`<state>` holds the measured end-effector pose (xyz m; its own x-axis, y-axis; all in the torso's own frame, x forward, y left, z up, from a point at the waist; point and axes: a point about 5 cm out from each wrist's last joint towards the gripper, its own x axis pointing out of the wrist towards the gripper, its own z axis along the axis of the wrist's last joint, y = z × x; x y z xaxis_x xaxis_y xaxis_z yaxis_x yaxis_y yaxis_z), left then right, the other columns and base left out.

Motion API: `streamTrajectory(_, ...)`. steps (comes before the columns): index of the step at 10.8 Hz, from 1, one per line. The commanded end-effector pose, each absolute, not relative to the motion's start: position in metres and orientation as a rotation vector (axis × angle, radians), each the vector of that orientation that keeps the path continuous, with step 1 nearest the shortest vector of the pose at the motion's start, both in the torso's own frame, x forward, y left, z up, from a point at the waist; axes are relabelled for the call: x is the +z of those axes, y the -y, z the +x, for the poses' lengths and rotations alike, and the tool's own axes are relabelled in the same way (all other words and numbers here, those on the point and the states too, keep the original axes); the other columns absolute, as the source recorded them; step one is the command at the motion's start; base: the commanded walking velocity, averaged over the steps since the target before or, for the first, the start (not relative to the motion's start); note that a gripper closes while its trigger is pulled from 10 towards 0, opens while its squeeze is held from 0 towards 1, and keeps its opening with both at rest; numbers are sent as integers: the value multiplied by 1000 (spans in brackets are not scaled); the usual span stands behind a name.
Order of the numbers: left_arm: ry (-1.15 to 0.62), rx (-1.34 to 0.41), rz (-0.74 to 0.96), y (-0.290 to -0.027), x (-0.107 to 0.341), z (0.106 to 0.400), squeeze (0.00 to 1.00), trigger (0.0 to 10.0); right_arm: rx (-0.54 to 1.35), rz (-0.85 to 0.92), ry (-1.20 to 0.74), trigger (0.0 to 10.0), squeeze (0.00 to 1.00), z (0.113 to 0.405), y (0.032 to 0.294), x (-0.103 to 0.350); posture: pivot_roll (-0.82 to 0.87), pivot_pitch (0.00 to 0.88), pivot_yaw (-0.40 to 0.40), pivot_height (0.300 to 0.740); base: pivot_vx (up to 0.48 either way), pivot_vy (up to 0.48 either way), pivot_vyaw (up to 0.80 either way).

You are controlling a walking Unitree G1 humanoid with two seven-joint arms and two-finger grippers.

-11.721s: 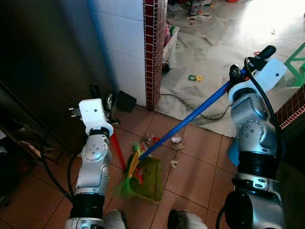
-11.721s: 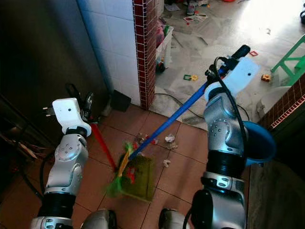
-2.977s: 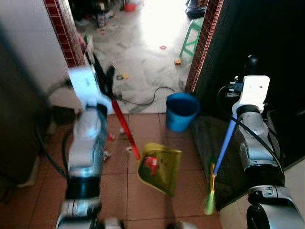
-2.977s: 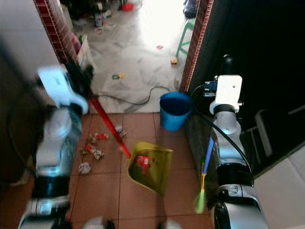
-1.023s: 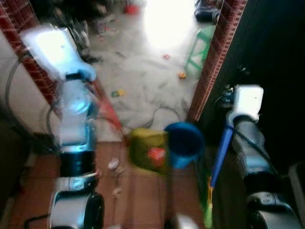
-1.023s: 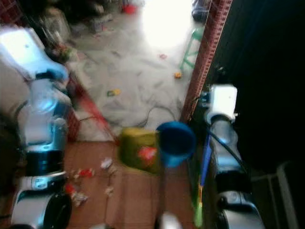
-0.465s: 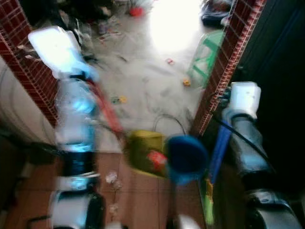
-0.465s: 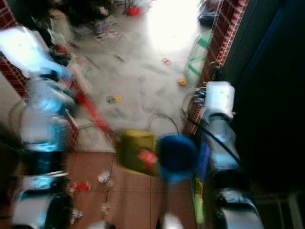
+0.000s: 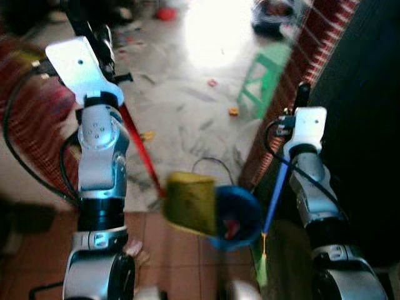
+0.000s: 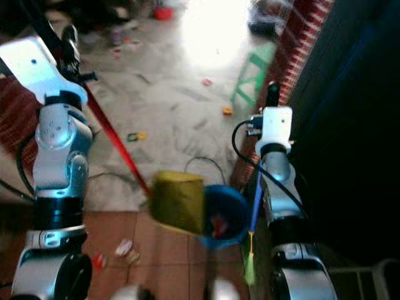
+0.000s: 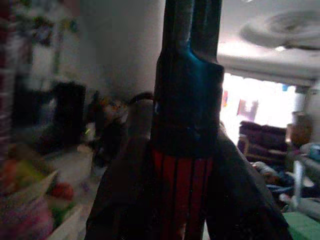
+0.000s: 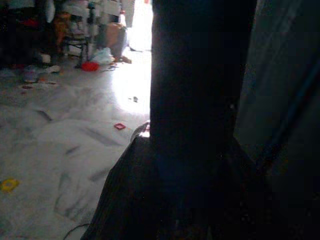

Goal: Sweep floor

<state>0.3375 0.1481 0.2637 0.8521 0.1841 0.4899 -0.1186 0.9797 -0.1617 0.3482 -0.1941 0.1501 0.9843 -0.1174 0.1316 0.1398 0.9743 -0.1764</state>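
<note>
My left gripper [image 9: 94, 31] is raised at the upper left, shut on the black grip of the dustpan's red handle [image 11: 182, 190]. The handle [image 9: 140, 153] slopes down to the yellow-green dustpan [image 9: 190, 201], which is tipped up against the rim of the blue bucket [image 9: 244, 203]. A red scrap [image 9: 231, 226] lies inside the bucket. My right gripper [image 9: 303, 94] is shut on the broom's blue handle [image 9: 275, 194], which hangs almost upright beside the bucket. The broom's green bristles [image 9: 261, 270] point down at the floor.
A red brick pillar [image 9: 294, 81] and a dark wall stand close on the right. A green stool [image 9: 265, 69] and small toys lie on the marble floor beyond. A black cable [image 9: 206, 164] runs behind the dustpan. Litter [image 10: 125, 249] lies on the terracotta tiles.
The view has shifted and sharpened. The dustpan has tipped steeper onto the bucket's rim, and the red scrap has gone from the pan into the bucket.
</note>
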Motion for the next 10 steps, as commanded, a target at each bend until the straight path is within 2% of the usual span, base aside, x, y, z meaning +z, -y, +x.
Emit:
streamTrajectory(1, 586, 116, -178, -134, 274, 333, 0, 10000, -141, -203, 140, 10000, 0, 348, 199, 155, -32, 9, -26, 740, 0, 0, 0)
streamTrajectory(5, 601, 102, -160, -122, 272, 334, 0, 10000, -132, -198, 140, 10000, 0, 348, 196, 154, -38, 1, -20, 740, 0, 0, 0)
streamTrajectory(7, 679, 67, -107, -118, 288, 330, 0, 10000, -134, -193, 142, 10000, 0, 348, 196, 154, -33, 0, -15, 740, 0, 0, 0)
streamTrajectory(9, 790, 70, 57, -121, 308, 324, 0, 10000, -120, -188, 139, 10000, 0, 347, 193, 152, -26, 0, -19, 740, 0, 0, 0)
streamTrajectory(10, 795, 116, 138, -134, 309, 324, 0, 10000, -119, -187, 135, 10000, 0, 347, 194, 151, -25, 0, -19, 740, 0, 0, 0)
